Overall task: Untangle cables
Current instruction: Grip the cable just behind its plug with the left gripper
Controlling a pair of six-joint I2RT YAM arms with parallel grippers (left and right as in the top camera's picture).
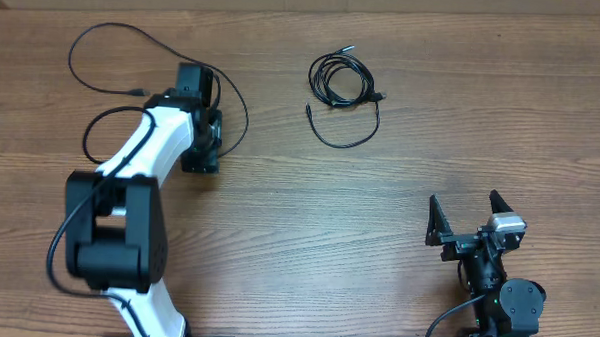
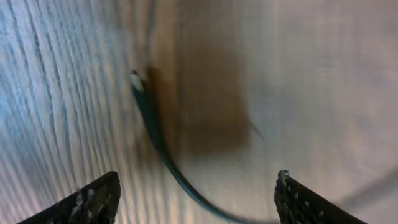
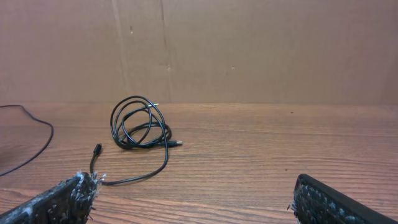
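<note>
Two cables lie on the table (image 1: 377, 241). One is a coil (image 1: 343, 82) at the far middle, and one is a loose loop (image 1: 70, 52) at the far left. The loop's plug end (image 2: 134, 79) lies between the wide-spread fingers of the left claw (image 2: 199, 180). The right claw (image 1: 466, 206) is also spread wide and empty, near the front right and well apart from the coil.

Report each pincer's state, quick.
Left pincer: open, empty, a loose cable lying on the table under it.
Right pincer: open, holding nothing.
</note>
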